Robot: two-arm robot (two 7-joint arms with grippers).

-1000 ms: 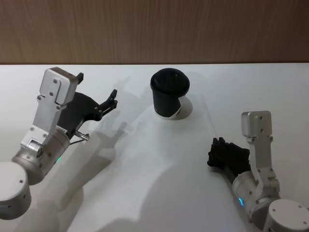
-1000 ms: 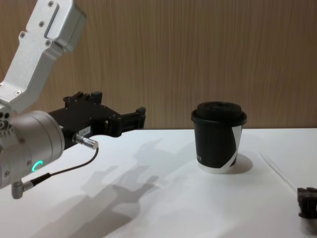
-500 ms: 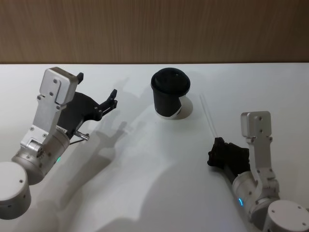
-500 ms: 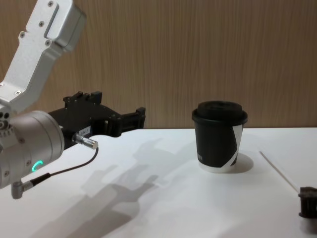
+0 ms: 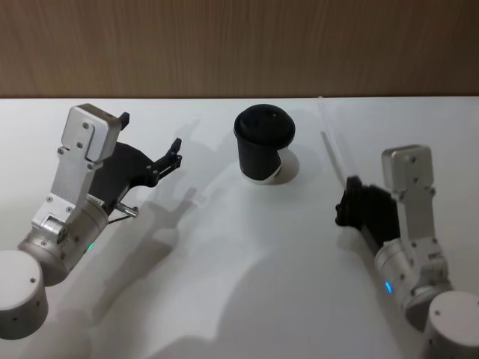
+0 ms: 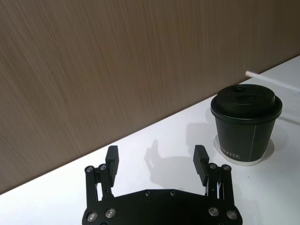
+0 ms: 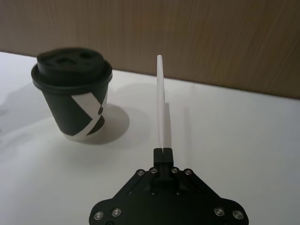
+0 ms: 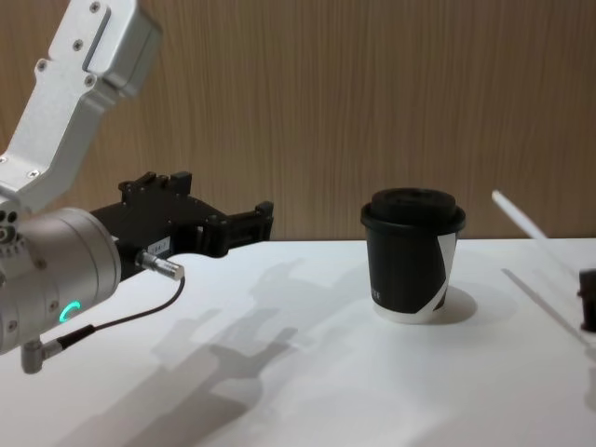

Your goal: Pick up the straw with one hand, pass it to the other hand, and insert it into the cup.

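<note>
The straw (image 5: 333,143) is pinched at its near end by the closed right gripper (image 5: 350,185), its long axis run toward twelve o'clock, the cup (image 5: 263,142) being found at ten o'clock and the empty, wide-spread left gripper (image 5: 150,133) beyond at nine.

Cup (image 5: 263,142) stands mid-table btwn L gripper (image 6: 156,154) & R gripper (image 7: 163,154); bare table (image 5: 247,254) all round.

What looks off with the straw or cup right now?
Nothing stands out. The cup stands upright with its lid on, no spill around it. The straw is straight, clamped by one end in the right claw and angled up off the table. The left claw hangs open.
</note>
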